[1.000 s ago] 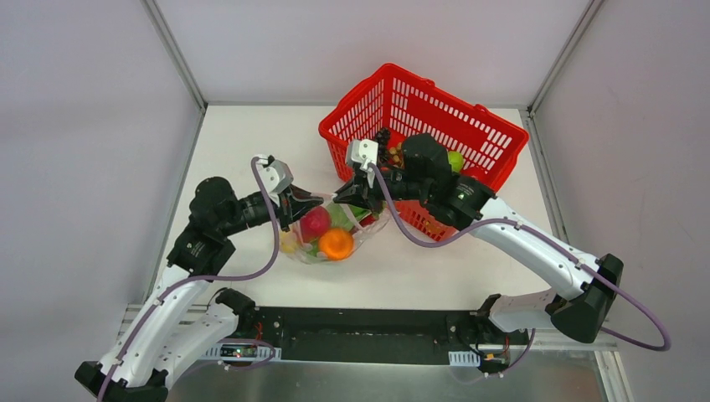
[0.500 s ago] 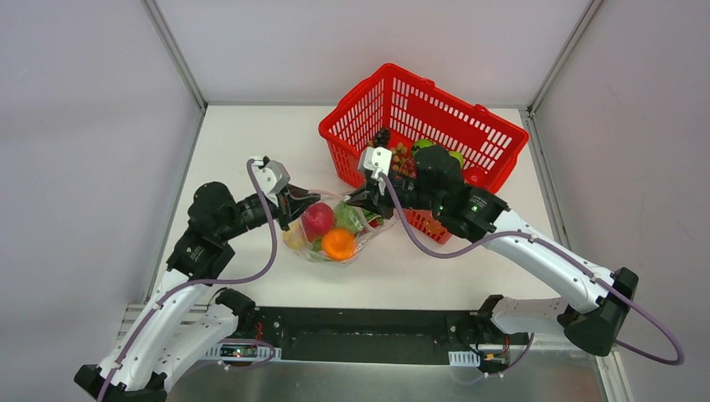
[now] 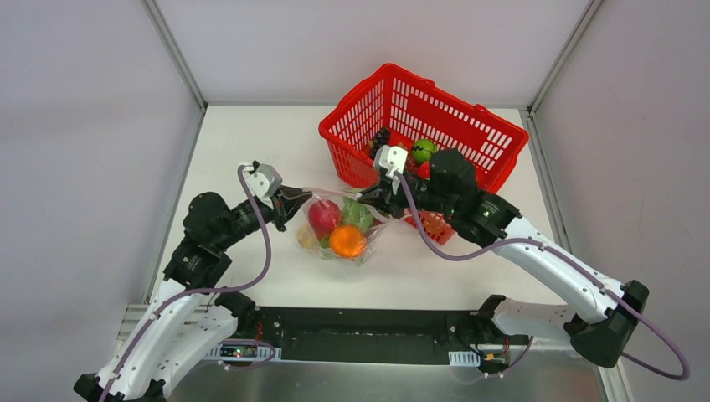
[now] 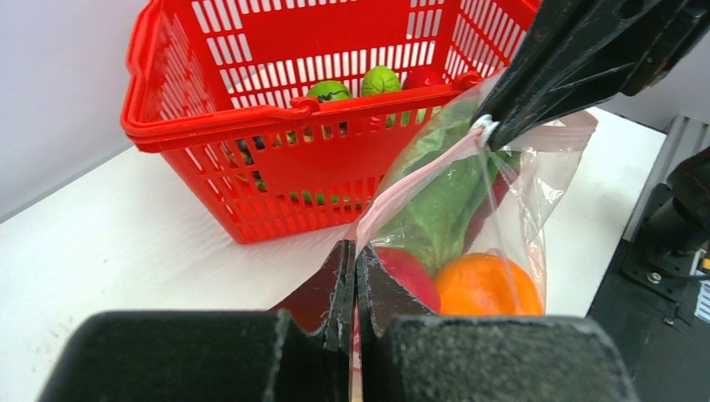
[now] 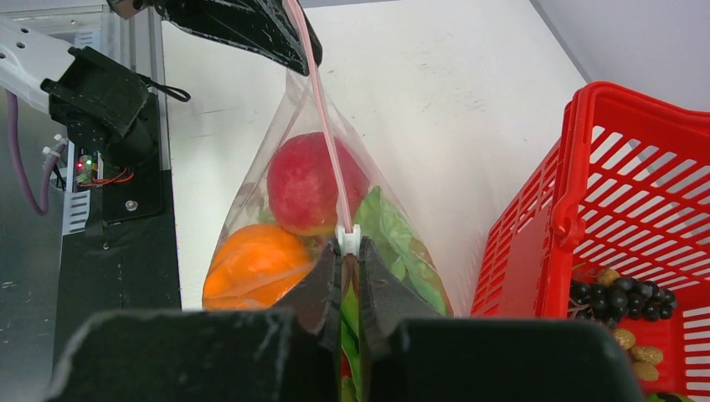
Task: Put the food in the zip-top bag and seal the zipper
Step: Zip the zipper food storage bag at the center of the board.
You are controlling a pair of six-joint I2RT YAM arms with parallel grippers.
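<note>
The clear zip-top bag (image 3: 339, 230) hangs stretched between my two grippers, just in front of the red basket. Inside it I see a round red fruit (image 3: 323, 214), an orange piece (image 3: 346, 241), green cabbage leaves (image 3: 358, 214) and a yellowish fruit (image 3: 306, 241). My left gripper (image 3: 295, 201) is shut on the left end of the pink zipper strip (image 4: 419, 172). My right gripper (image 3: 374, 199) is shut on the bag's edge at the white slider (image 5: 347, 240). The zipper (image 5: 322, 126) runs taut between them. The bag also shows in the right wrist view (image 5: 251, 193).
The red plastic basket (image 3: 456, 109) stands at the back right, close behind the bag, holding dark grapes (image 3: 381, 136), green fruit (image 3: 424, 150) and other toy produce. White table (image 3: 234, 142) lies to the left. The black base rail (image 3: 360, 331) runs along the near edge.
Both grippers and the bag have shifted. My right gripper with the slider has moved right toward the basket, my left gripper has pulled left, and the zipper is stretched longer between them.
</note>
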